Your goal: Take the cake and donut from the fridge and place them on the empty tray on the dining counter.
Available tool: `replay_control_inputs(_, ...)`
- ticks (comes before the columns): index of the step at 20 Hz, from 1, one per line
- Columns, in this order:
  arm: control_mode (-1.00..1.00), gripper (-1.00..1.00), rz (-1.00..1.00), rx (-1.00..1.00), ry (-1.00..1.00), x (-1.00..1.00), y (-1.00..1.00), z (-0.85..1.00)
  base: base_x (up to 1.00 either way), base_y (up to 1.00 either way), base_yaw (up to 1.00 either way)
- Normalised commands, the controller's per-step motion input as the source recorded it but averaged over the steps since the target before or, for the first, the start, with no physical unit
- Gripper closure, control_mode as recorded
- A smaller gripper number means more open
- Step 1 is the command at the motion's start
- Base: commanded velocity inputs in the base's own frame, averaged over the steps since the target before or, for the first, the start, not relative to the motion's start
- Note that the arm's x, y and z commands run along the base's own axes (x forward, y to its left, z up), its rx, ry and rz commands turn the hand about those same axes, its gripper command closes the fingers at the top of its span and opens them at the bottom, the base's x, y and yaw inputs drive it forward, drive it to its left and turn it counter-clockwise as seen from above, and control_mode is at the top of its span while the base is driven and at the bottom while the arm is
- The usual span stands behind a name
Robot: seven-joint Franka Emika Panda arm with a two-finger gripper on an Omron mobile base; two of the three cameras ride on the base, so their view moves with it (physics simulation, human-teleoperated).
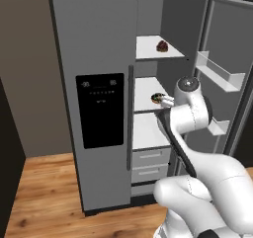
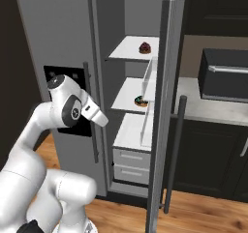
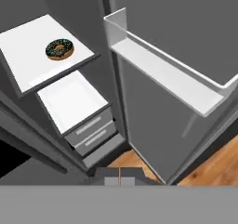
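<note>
The grey fridge (image 1: 94, 49) stands with its right door swung open. On the top white shelf sits the dark brown cake (image 1: 162, 46) (image 2: 145, 47). One shelf lower lies the donut (image 1: 158, 98) (image 2: 141, 101) (image 3: 59, 49), a ring with dark speckled icing. My gripper (image 3: 119, 180) is shut and holds nothing. It hangs in front of the open compartment (image 2: 102, 121), short of the donut's shelf and about level with it. The tray and the dining counter are out of view.
The open fridge door (image 2: 164, 106) with its white door bins (image 1: 217, 71) (image 3: 162, 74) stands close on the right. Two grey drawers (image 3: 90, 130) sit under the lowest shelf. A black appliance (image 2: 225, 75) rests on the pale counter beyond the door. Below is wood floor (image 1: 44, 197).
</note>
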Motion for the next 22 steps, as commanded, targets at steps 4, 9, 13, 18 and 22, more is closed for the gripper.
replay_control_inputs(4,-1.0,1.0,0.34,0.0,0.24,-0.07,0.12,-0.28,0.0,0.0,0.0)
replay_control_inputs(9,-1.0,1.0,0.33,0.0,0.21,0.0,0.28,-0.34,0.0,0.0,0.0)
replay_control_inputs(13,-1.0,1.0,0.24,-0.02,0.14,0.0,0.56,-0.26,0.0,0.0,0.0)
replay_control_inputs(18,-1.0,1.0,0.09,-0.03,0.03,-0.06,0.41,-0.37,0.0,0.0,0.0)
replay_control_inputs(22,-1.0,1.0,0.06,-0.02,0.0,0.0,0.08,-0.25,0.0,0.0,0.0)
